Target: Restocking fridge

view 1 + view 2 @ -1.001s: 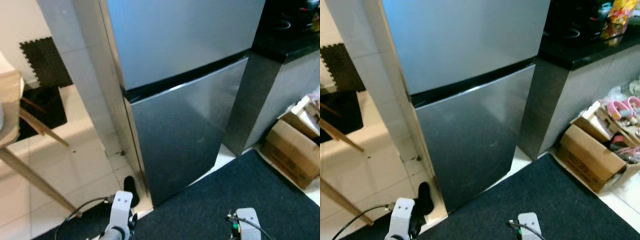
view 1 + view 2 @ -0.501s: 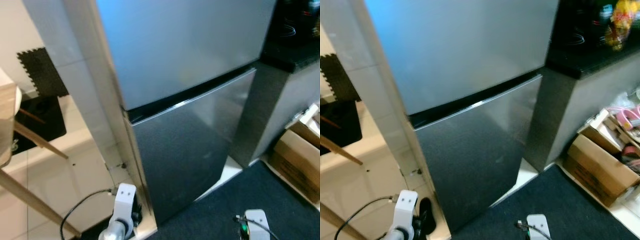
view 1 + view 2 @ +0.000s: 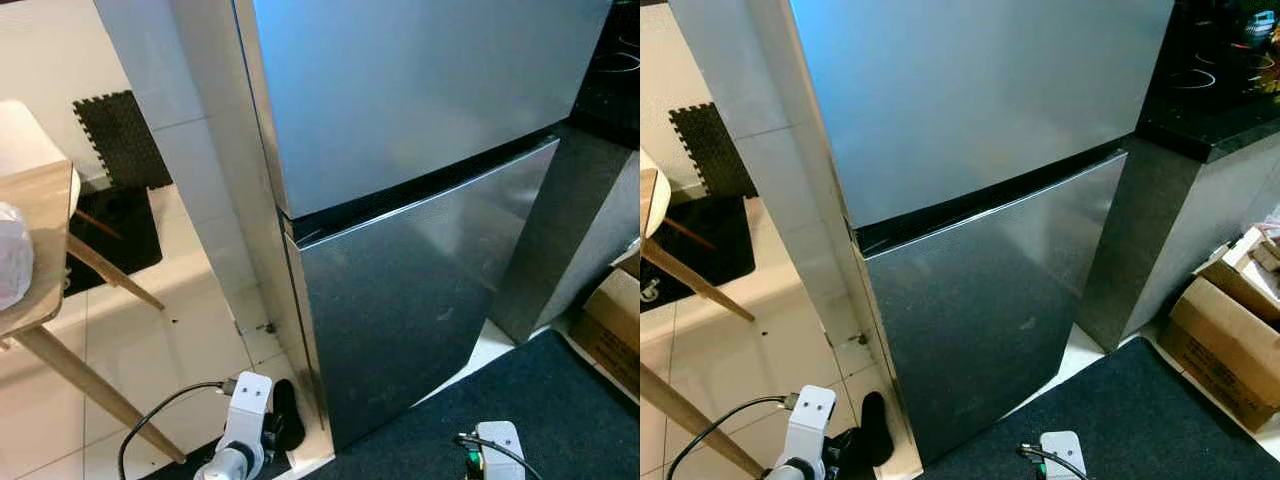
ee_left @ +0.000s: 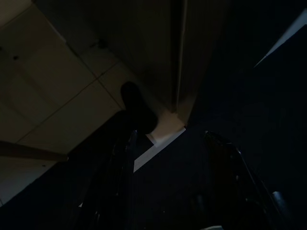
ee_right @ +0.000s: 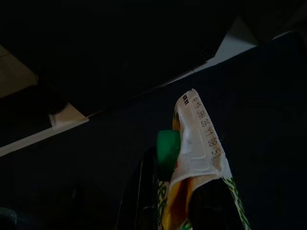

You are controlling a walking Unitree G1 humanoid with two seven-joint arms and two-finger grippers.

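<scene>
A tall grey two-door fridge stands in front of me, its upper door [image 3: 420, 90] and lower door [image 3: 420, 300] both closed. My left arm [image 3: 243, 425] hangs low by the fridge's bottom left corner. In the dark left wrist view, the left gripper [image 4: 172, 191] is open with nothing between its fingers, above the floor. My right arm [image 3: 495, 448] hangs low over the dark mat. The right gripper [image 5: 175, 211] is shut on a drink carton [image 5: 199, 143] with a white printed top and a green cap [image 5: 168, 148].
A wooden table [image 3: 40, 215] with a white bundle [image 3: 12, 255] stands at the left. A black slipper [image 3: 287, 415] lies at the fridge's base. A black counter [image 3: 1220, 100] and a cardboard box [image 3: 1220, 340] are at the right. A dark mat [image 3: 1140, 410] covers the floor.
The whole picture has shifted right and the table has come further into view, so the camera has moved. Both arms hang as before, and the fridge doors stay closed.
</scene>
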